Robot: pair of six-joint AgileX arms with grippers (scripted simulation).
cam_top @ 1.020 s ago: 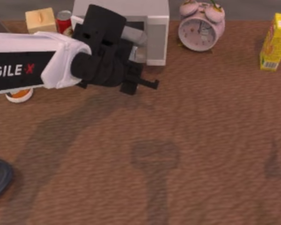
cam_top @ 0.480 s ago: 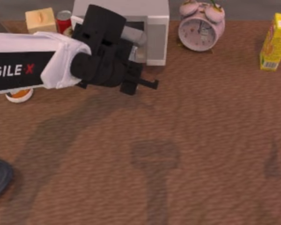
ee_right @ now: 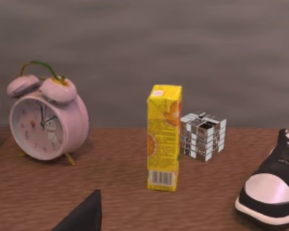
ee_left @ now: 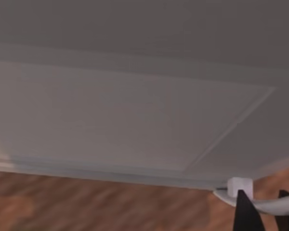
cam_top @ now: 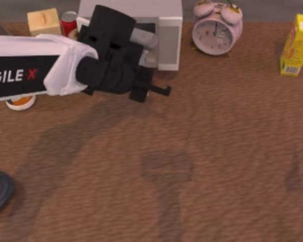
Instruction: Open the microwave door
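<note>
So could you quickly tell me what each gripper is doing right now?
Left gripper: at the microwave door, shut on its handle.
Right gripper: not in view.

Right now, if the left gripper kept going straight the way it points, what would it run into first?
Most likely the microwave door: it fills the left wrist view just ahead of the left gripper, which sits at the front of the microwave in the top view. How far off it is I cannot tell.

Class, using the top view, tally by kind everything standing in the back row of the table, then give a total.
Microwave: 1
Alarm clock: 1
Juice carton: 1
Red can: 1
Tan block: 1
Total: 5
</note>
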